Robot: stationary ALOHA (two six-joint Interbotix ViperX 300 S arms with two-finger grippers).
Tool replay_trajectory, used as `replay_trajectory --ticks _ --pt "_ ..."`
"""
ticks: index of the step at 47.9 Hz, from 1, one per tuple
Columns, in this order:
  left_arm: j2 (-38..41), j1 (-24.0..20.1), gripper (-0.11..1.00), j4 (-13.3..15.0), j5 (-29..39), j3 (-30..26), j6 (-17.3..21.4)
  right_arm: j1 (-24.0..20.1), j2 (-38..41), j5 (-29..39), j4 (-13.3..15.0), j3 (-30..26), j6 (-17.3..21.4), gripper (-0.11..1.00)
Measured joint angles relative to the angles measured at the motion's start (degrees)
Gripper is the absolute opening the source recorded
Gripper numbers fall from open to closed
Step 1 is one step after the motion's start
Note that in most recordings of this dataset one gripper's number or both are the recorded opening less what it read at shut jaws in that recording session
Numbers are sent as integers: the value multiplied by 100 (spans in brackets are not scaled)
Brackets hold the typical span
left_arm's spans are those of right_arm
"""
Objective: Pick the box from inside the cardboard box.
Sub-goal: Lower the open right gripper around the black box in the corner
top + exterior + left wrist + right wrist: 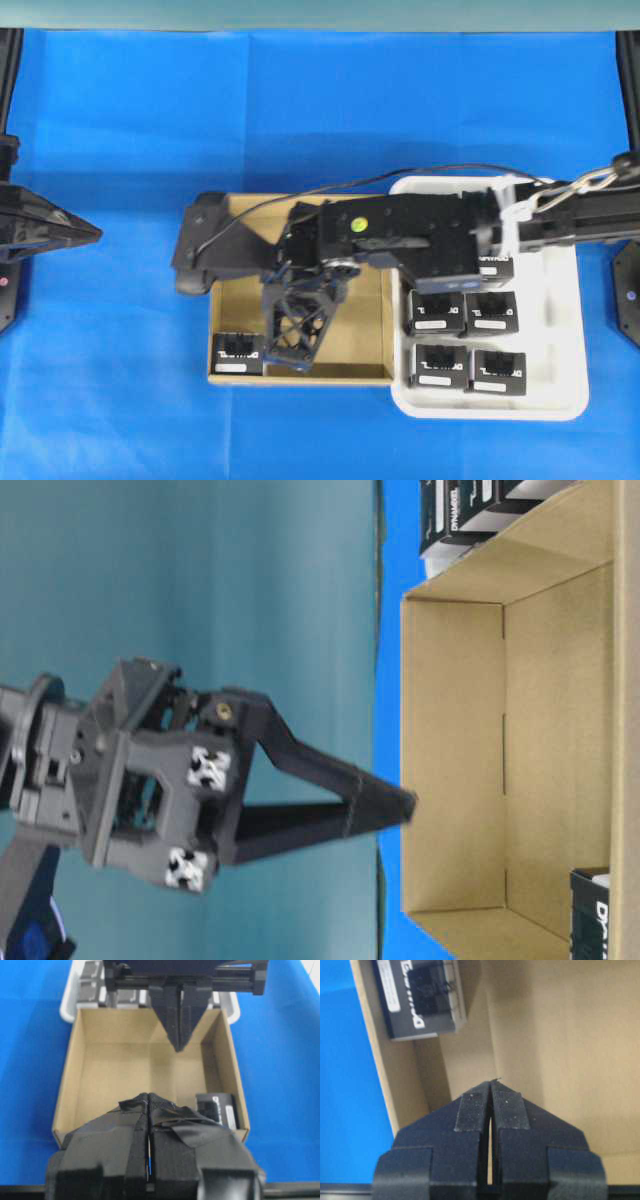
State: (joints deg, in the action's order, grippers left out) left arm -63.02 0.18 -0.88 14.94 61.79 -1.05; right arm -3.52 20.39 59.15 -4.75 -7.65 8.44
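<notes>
Right pincer [300,352] hangs above the cardboard box [372,372] with fingers pressed together, empty, probably lining up; the box [238,353] lies in its corner, just beside.

My right arm reaches across the middle, its wrist bent down over the cardboard box [300,372]. My right claw [293,360] points into that box, fingers pressed together, empty. My left claw [148,1102] hovers well away from the box, likewise closed.
</notes>
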Motion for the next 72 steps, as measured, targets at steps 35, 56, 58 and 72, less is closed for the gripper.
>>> replay_trajectory --ticks 35,56,58,72 --pt "-62 -9 -6 0 114 0 0 -105 773 -281 -703 -694 -1081 99" --pt "-53 -18 -6 0 105 -9 0 202 1072 -554 -1160 -721 -1143 99" --pt "-62 -18 -6 9 114 0 0 193 1107 -554 -1213 -721 -1143 99" --pt "-9 -18 -6 0 105 0 0 185 1257 -642 -1529 -721 -1230 99"
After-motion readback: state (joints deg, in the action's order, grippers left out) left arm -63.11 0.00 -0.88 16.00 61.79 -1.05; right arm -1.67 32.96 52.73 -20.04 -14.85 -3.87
